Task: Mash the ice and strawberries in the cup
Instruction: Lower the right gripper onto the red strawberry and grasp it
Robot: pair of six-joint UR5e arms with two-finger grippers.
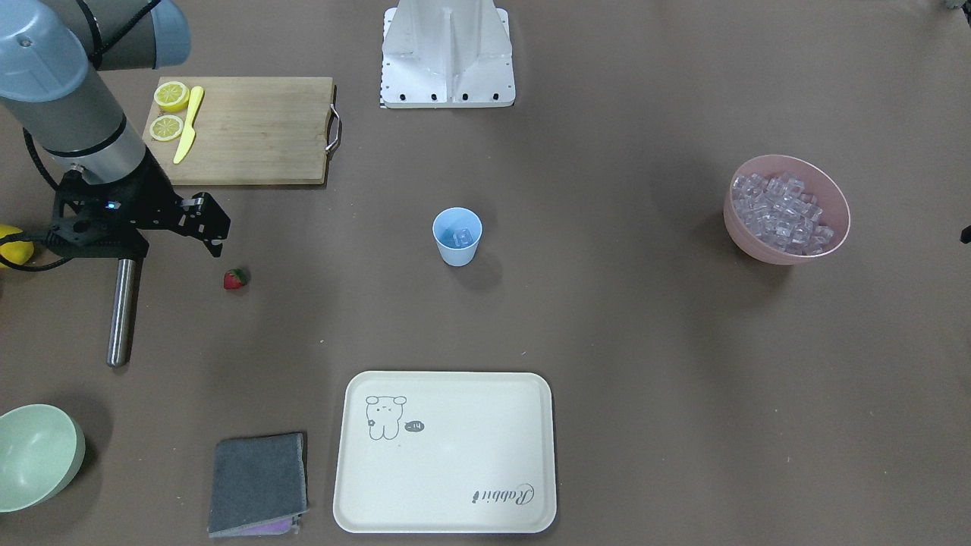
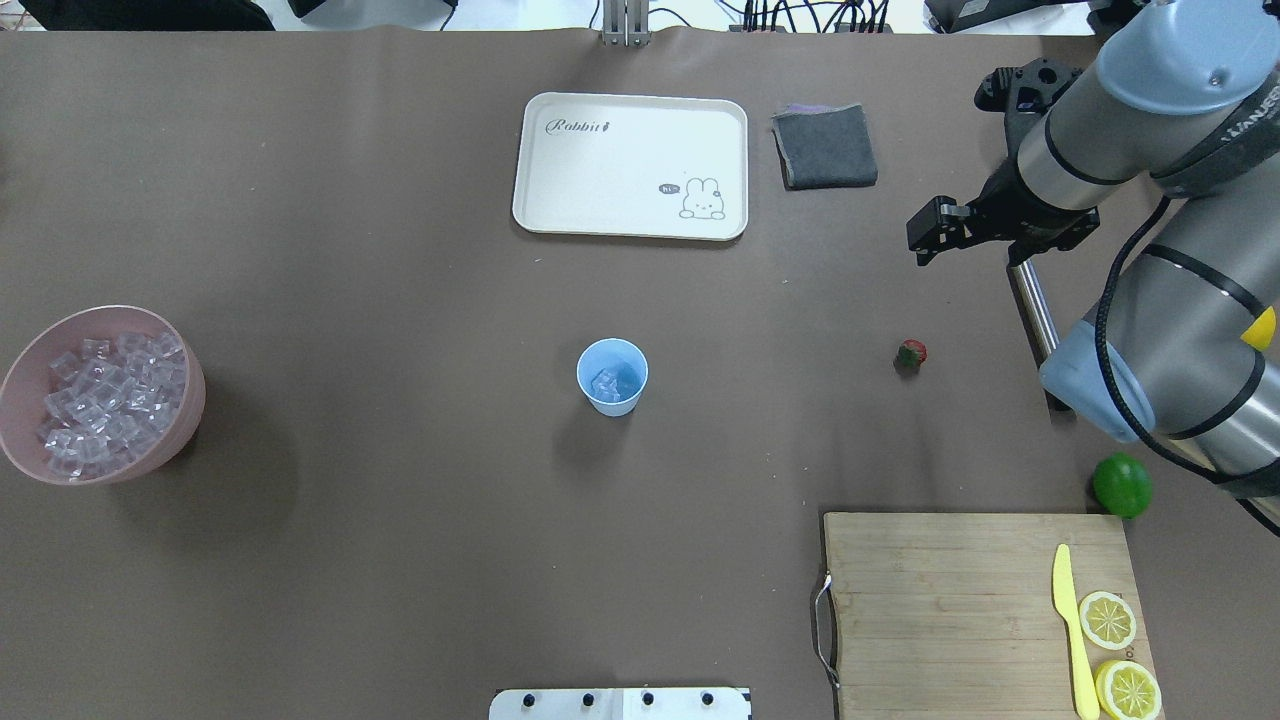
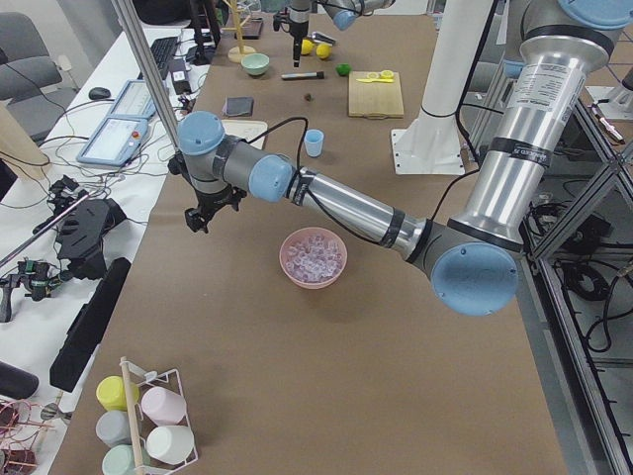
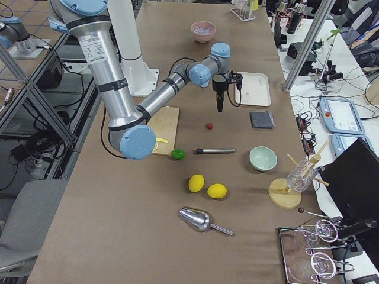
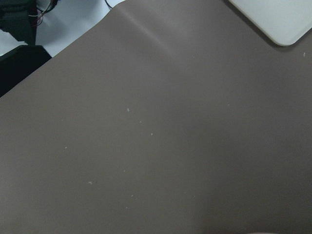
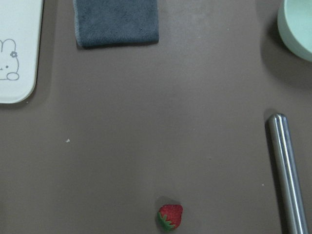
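Right gripper (image 1: 215, 227): hangs above the table with nothing in it; its fingers are too dark and foreshortened to tell how wide they stand.
Left gripper (image 3: 201, 215): shows only in the left side view, over bare table near the pink bowl (image 2: 100, 395); empty, but cannot tell whether it is open or closed.
Strawberry (image 1: 235, 279): lies on the table just beside the right gripper, apart from it, well apart from the cup.
Cup (image 2: 612, 376): upright mid-table, with ice (image 2: 606, 381) already at its bottom.
Step in hand: likely picking up the strawberry for the cup; the mashing is not yet begun.
Doing it well: centre the fingers over the berry's body, come straight down, close gently so the small round fruit does not roll or squirt out.
Edges: the steel muddler (image 1: 122, 311) lies near the berry on the arm's side; the board (image 1: 250, 129) is near on the other.
Open room: bare table runs between berry and cup, so the carry should be unobstructed; release low over the rim, since the mouth is narrow.
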